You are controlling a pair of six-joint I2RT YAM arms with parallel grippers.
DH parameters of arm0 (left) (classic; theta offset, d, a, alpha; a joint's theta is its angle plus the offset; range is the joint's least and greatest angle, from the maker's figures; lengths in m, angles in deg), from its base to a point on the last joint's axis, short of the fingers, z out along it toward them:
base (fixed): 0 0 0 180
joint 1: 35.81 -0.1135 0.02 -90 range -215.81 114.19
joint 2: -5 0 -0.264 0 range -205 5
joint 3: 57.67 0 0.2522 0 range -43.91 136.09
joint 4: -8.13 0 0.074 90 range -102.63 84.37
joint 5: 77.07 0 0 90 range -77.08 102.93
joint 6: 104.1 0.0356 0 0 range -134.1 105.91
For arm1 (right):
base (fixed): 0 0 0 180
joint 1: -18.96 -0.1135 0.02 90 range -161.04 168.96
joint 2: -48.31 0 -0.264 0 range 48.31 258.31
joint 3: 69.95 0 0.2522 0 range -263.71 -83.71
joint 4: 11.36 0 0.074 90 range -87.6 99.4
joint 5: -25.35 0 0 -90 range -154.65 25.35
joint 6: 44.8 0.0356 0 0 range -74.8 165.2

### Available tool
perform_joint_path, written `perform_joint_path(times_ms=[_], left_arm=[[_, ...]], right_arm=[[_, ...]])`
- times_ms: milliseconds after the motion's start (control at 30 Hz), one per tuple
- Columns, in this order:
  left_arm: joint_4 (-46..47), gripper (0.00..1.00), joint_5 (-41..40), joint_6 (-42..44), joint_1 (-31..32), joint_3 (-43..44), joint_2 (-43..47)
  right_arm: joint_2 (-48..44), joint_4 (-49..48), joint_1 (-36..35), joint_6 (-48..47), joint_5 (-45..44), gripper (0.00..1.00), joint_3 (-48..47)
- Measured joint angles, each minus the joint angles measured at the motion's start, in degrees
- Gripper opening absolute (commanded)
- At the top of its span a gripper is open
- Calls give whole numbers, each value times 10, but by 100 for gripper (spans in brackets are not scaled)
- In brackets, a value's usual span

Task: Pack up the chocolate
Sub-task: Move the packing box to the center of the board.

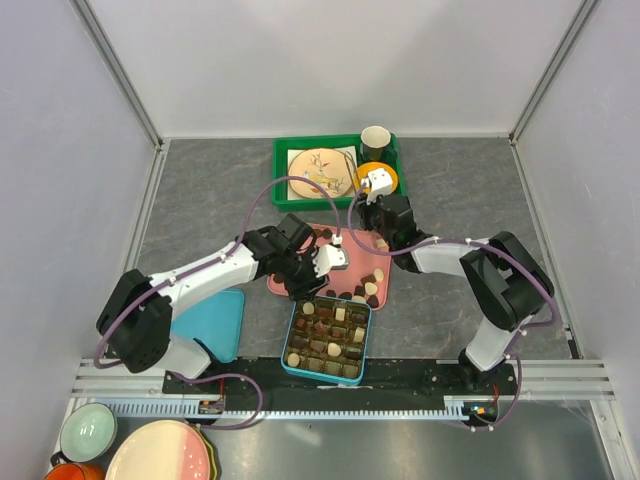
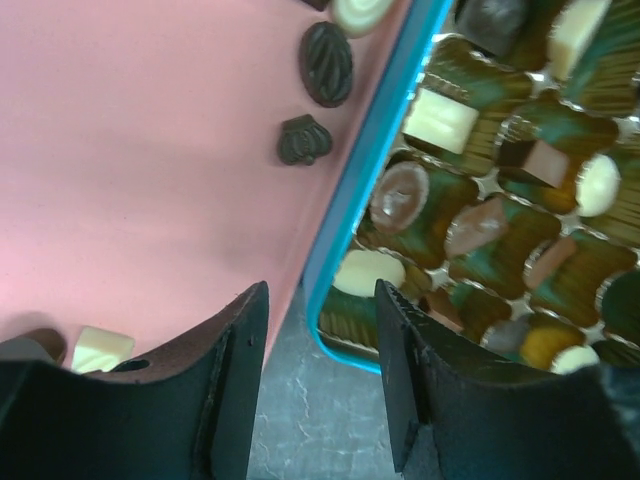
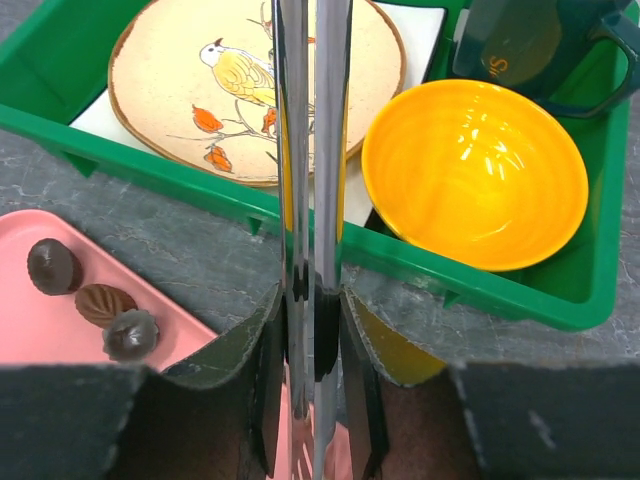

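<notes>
Loose chocolate (image 1: 370, 285) lies on a pink tray (image 1: 283, 285), and more fills the teal box (image 1: 287, 345) in front of it. My left gripper (image 1: 305, 290) hangs open and empty over the gap between the tray edge (image 2: 150, 150) and the box corner (image 2: 375, 140). Dark pieces (image 2: 327, 62) and a white piece (image 2: 100, 348) lie on the tray near it. My right gripper (image 1: 368, 215) is shut on metal tongs (image 3: 325, 150) at the tray's far right corner. The tongs' blades point toward the green bin, and three dark chocolates (image 3: 104, 303) lie to the left of my right gripper (image 3: 312, 300).
A green bin (image 1: 283, 150) at the back holds a bird plate (image 3: 200, 90), a yellow bowl (image 3: 475, 175) and a dark cup (image 3: 520, 45). A blue lid (image 1: 215, 320) lies left of the box. Bowls and plates (image 1: 160, 452) sit at the near left.
</notes>
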Motion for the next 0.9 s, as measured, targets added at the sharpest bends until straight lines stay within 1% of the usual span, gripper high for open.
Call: perform_joint_path(times_ms=[200,433,467,600,733,900], left_arm=[[56,57,-20,0,0,-21,-12],[75,56,-14,1,0,-24,-28],[78,55,-14,2,0,-24,-29],[83,41,-12,5,1,-27,-31],[96,41,-20,4,3,-29,-35],[121,40,-56,-1,4,-29,-46]], right_arm=[[-13,-7,7,7,19,33,6],[-103,-35,6,37,57,32,38],[-118,-39,6,42,60,32,40],[-177,-54,6,56,78,31,44],[-231,-58,6,61,89,32,54],[-276,-54,6,60,89,32,66]])
